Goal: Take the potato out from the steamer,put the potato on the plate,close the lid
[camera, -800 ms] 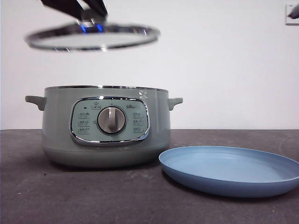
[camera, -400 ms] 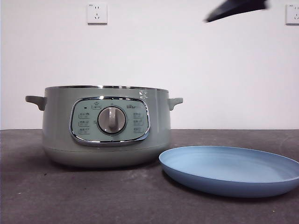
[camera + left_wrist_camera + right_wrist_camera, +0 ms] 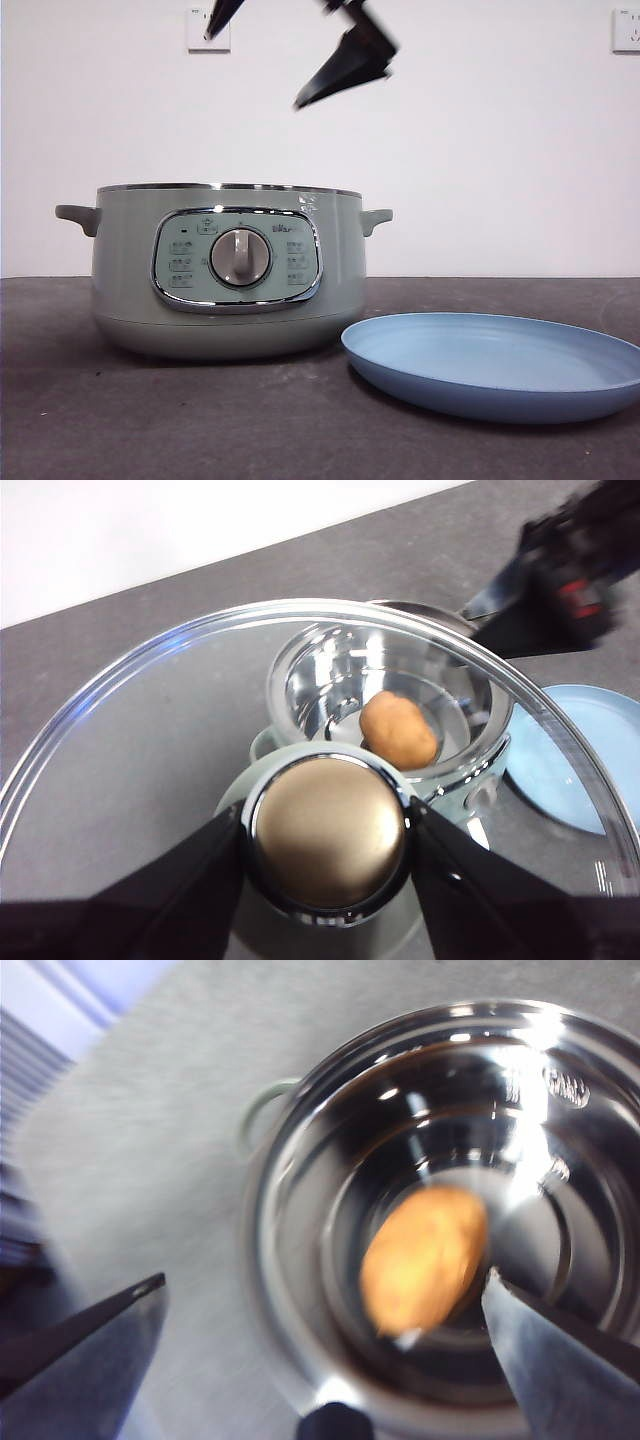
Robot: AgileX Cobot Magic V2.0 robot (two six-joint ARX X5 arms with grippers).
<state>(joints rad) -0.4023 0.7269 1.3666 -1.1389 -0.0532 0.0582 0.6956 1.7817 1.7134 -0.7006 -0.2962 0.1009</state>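
Note:
The sage-green steamer point(image 3: 228, 270) stands uncovered at the left of the table, and the light blue plate point(image 3: 495, 365) lies beside it on the right. In the steamer's steel bowl point(image 3: 420, 1210) lies the orange-brown potato point(image 3: 425, 1257), also seen through the glass as the potato point(image 3: 398, 730). My left gripper point(image 3: 325, 825) is shut on the knob of the glass lid point(image 3: 150, 750), held high off to the side of the steamer and out of the front view. Above the steamer's mouth hangs my right gripper point(image 3: 325, 1278), open and holding nothing; it shows in the front view as the right gripper point(image 3: 253, 70).
The steamer's side handles point(image 3: 76, 216) stick out left and right. A white wall with sockets point(image 3: 207, 30) closes off the back. The plate point(image 3: 585, 770) lies close to the steamer's right handle.
The lid rose out of the front view with the left gripper. The right gripper came in from the upper right and now hangs open over the steamer.

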